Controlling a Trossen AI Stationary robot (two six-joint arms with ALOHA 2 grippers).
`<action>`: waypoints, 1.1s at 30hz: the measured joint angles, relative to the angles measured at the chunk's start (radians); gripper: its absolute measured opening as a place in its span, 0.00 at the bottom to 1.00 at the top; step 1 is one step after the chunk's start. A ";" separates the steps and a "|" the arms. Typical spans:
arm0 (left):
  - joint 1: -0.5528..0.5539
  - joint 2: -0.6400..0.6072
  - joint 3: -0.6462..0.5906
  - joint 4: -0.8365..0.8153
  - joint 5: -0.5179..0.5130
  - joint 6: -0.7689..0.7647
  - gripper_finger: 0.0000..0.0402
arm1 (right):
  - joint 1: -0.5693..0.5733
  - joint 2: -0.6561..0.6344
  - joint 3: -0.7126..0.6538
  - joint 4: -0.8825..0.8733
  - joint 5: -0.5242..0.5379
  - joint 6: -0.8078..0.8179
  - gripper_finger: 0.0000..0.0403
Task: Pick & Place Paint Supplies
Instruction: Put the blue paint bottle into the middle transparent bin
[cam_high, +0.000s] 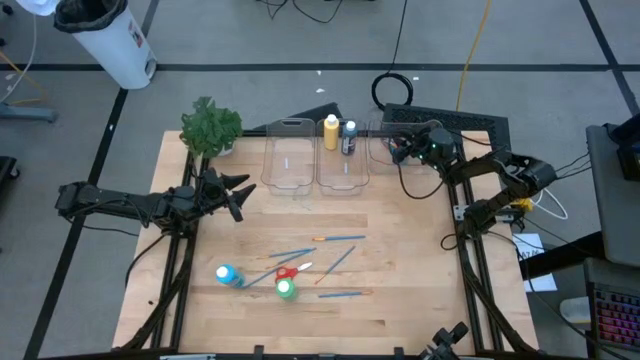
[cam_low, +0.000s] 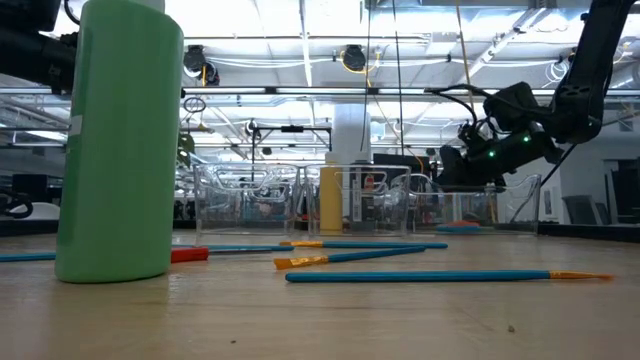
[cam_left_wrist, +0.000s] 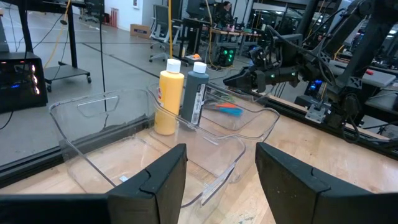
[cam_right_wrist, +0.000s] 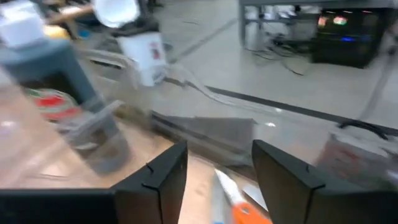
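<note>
Two arms in play. Left arm stretches low across the tabletop (cam_high: 300, 330) from the left edge, left claw (cam_high: 238, 196) just right of the leafy plant (cam_high: 210, 127), aimed at the left clear bin (cam_high: 287, 160); fingers spread, nothing between them.

Left-front tabletop: blue paint bottle (cam_high: 227, 273) upright, green paint bottle (cam_high: 286, 289) upright just right of it, red-handled scissors (cam_high: 286, 272) just behind the green bottle. Five blue paintbrushes (cam_high: 336, 239) lie scattered around the centre, orange tips visible.

Middle clear bin (cam_high: 340, 165) holds the yellow paint bottle (cam_high: 331, 132) and the dark paint bottle (cam_high: 348, 138), both upright, side by side at its far end.

Right arm comes in from the right edge, elbow bent, right claw (cam_high: 402, 148) over the right clear bin (cam_left_wrist: 252, 121). Fingers parted, holding nothing. Right wrist view shows an orange-handled item (cam_right_wrist: 245, 213) lying just below the fingers; the same orange and blue bits show inside that bin in the left wrist view.

Hard to make out: right wrist view is motion-blurred, the orange item is cut off at the frame edge, so I can't tell if it's scissors. The right bin is mostly hidden by the arm in the high view. Dark bottle label has print, unreadable.
</note>
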 joint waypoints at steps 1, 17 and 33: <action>0.000 0.000 0.000 0.000 0.000 0.000 0.49 | 0.000 -0.004 0.000 0.009 -0.025 0.003 0.44; 0.000 0.000 0.000 0.000 0.000 0.000 0.49 | 0.212 -0.363 0.000 0.025 -0.229 0.022 0.45; 0.000 0.000 0.000 0.000 0.000 0.000 0.49 | 0.601 -0.580 0.000 -0.001 -0.349 0.052 0.46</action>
